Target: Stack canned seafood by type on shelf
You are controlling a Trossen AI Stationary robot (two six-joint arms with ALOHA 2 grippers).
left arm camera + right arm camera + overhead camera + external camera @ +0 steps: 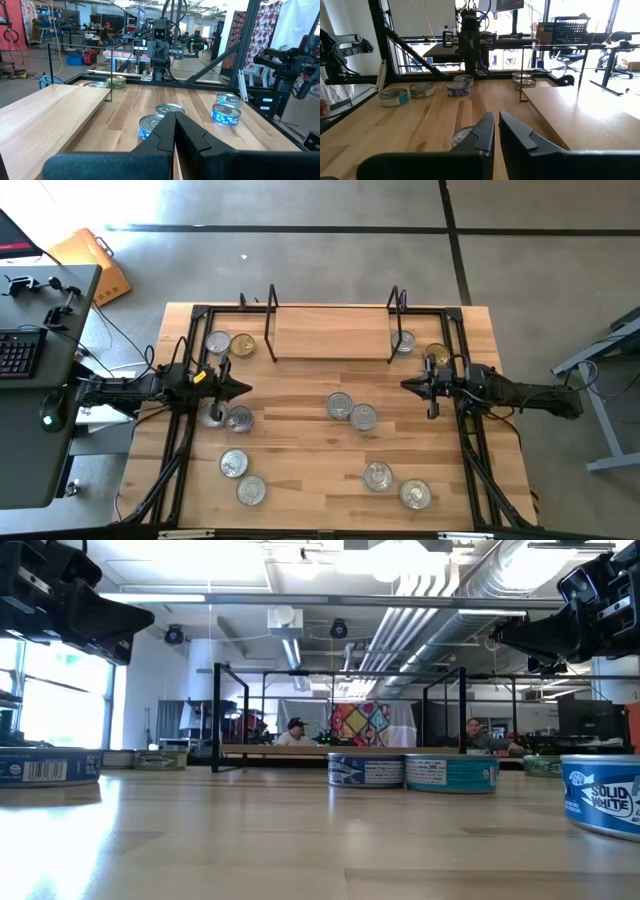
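High: shelf [330,332] bare at the worktop's [300,480] far edge. Tins [351,410] scattered across the worktop, 2 beside each shelf end. Left tool [243,389] and right tool [405,384] face each other mid-worktop.
Low: tins [412,771] resting on wood.
Left wrist: left tool [174,119] fully closed, empty.
Right wrist: right tool [497,120] nearly closed, slim gap, empty.

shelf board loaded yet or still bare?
Bare. The shelf board shows only wood in the high view; the tins sit on the table around it.
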